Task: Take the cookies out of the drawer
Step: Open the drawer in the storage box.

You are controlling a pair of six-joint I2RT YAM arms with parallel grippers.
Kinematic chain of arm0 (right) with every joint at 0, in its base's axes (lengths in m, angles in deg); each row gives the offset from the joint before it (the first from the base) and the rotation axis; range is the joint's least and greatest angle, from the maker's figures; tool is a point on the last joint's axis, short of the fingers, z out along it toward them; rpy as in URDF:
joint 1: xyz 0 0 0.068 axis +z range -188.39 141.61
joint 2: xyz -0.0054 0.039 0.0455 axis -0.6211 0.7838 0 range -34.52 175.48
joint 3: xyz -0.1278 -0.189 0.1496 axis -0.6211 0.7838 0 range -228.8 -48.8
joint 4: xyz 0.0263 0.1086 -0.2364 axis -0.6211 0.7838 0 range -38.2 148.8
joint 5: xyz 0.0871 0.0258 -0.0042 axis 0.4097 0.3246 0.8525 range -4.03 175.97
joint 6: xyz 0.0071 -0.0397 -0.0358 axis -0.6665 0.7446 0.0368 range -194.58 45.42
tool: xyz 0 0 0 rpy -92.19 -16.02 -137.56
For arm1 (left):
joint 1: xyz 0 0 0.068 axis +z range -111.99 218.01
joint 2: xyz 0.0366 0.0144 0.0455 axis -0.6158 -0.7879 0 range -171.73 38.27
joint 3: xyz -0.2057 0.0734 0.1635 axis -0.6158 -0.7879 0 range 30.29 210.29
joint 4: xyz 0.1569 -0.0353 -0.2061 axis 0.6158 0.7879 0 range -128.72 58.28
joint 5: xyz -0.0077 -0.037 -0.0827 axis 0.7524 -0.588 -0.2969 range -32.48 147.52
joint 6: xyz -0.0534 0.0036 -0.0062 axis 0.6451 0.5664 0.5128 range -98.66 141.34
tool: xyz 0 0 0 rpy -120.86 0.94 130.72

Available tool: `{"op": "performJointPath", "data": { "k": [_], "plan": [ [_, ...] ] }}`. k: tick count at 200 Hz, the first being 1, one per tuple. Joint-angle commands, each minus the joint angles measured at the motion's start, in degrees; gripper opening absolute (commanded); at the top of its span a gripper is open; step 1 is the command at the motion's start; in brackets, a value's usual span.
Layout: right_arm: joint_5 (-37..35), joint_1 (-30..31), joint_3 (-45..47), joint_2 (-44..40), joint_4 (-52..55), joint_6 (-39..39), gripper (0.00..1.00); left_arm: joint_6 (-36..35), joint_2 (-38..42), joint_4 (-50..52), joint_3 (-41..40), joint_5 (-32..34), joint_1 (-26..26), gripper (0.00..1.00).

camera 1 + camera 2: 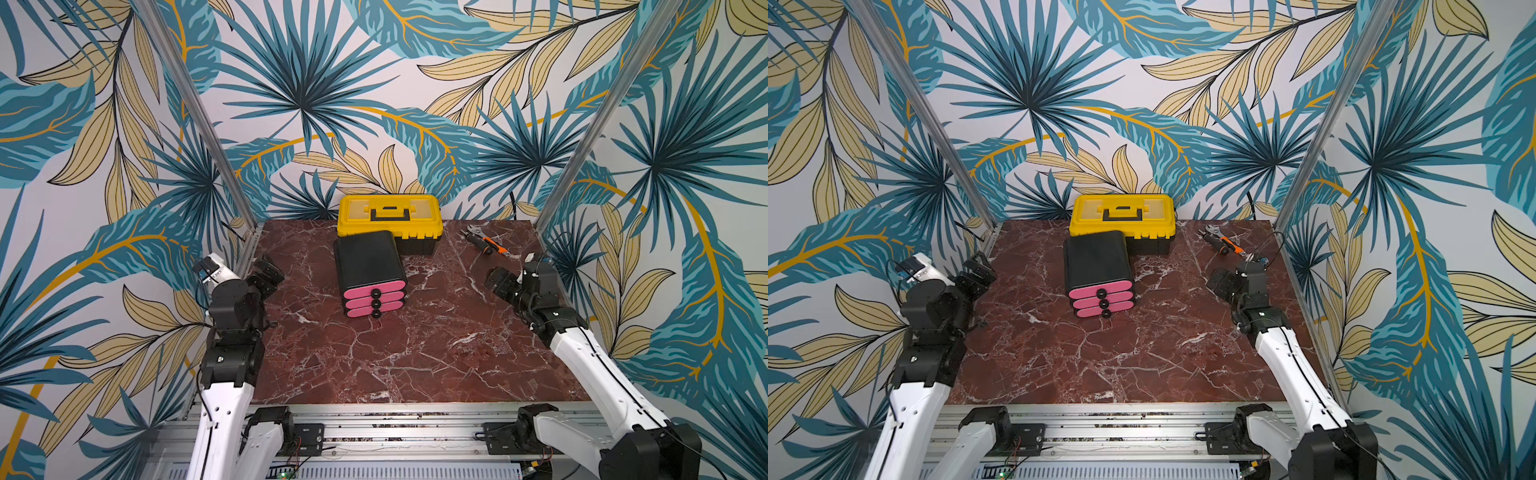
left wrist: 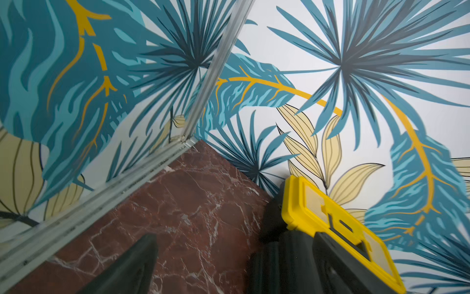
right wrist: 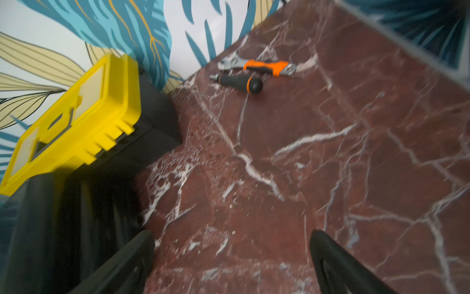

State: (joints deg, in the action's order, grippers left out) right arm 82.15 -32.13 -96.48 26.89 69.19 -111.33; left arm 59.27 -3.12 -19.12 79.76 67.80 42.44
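Observation:
A black drawer unit (image 1: 368, 262) (image 1: 1096, 262) stands mid-table, its three pink drawer fronts (image 1: 374, 297) all shut, each with a black knob. The cookies are hidden. My left gripper (image 1: 266, 270) (image 1: 976, 274) hovers at the table's left edge, well left of the unit. In the left wrist view this gripper (image 2: 234, 267) is open and empty, with the unit's black body (image 2: 287, 259) behind it. My right gripper (image 1: 498, 282) (image 1: 1221, 282) is to the right of the unit. In the right wrist view that gripper (image 3: 232, 254) is open over bare marble, the unit (image 3: 63, 216) off to one side.
A yellow toolbox (image 1: 388, 216) (image 2: 330, 216) (image 3: 76, 119) sits shut behind the drawer unit, against the back wall. An orange-handled wrench (image 3: 256, 66) and a black screwdriver (image 3: 239, 82) lie at the back right. Aluminium posts (image 1: 582, 137) frame the red marble table (image 1: 374, 365).

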Motion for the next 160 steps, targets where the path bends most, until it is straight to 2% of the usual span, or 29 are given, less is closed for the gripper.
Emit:
{"op": "performJointPath", "data": {
  "k": [1, 11, 37, 62, 88, 119, 160],
  "plan": [
    [10.7, 2.6, 0.6, -0.9, 3.7, -8.8, 1.00, 5.3, -5.4, 15.7, 7.0, -12.9, 0.3, 1.00],
    [13.7, 4.9, 1.6, -0.8, 0.3, -11.3, 0.99, 4.5, -8.6, 21.0, 10.5, -17.0, -0.7, 1.00],
    [14.5, 13.3, 3.1, -0.6, -9.0, -15.1, 1.00, 6.3, -12.8, 26.8, 12.7, -17.1, -7.5, 1.00],
    [15.2, 18.8, 5.4, 1.4, -21.1, -19.3, 0.99, 11.1, -14.5, 17.8, 8.6, -26.2, -12.5, 1.00],
    [17.5, 21.0, 6.2, 4.8, -30.0, -23.1, 0.95, 15.8, -17.2, 8.5, 5.8, -24.8, -17.9, 1.00],
    [15.3, 24.4, 6.9, 6.9, -36.0, -25.8, 0.93, 17.8, -23.3, 0.5, 6.4, -27.7, -19.9, 1.00],
    [15.1, 30.3, 5.3, 15.4, -44.1, -28.1, 0.91, 16.4, -29.8, 0.6, 9.4, -26.3, -20.4, 1.00]
  ]
}}
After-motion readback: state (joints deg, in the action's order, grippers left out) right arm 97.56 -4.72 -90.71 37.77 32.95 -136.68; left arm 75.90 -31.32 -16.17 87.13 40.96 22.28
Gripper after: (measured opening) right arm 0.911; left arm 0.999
